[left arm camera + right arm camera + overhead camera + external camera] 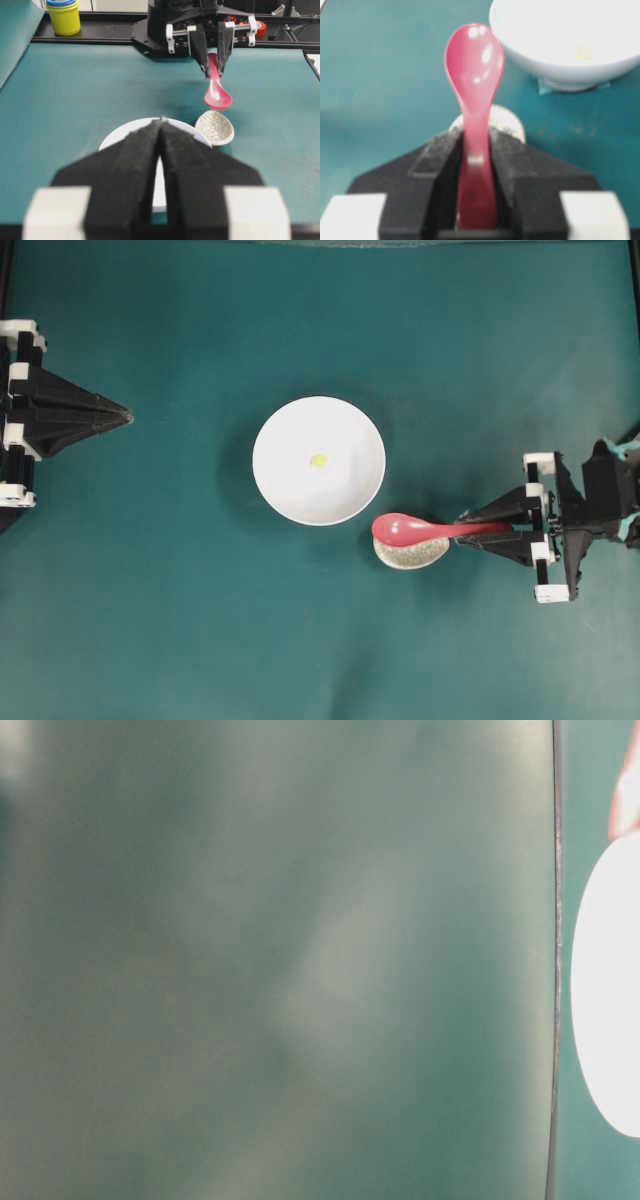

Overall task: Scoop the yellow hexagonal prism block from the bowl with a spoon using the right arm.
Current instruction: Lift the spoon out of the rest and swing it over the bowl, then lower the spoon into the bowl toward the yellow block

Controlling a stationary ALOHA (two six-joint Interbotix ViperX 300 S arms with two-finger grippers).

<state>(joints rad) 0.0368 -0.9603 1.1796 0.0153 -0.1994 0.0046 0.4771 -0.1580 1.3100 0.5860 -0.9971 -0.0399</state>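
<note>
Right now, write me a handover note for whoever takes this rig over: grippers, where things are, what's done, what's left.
Right gripper: shut on the spoon by its handle, scoop pointing toward the bowl. The left wrist view shows the spoon lifted clear above the spoon rest.
Left gripper: shut, empty, parked at the left edge, away from the work.
Bowl: middle of the table, just beside the spoon rest.
Yellow block: lying in the bowl near its middle, untouched.
Done: spoon picked up off the rest.
Left: carry the spoon over the bowl, dip the scoop under the block, lift it out.
</note>
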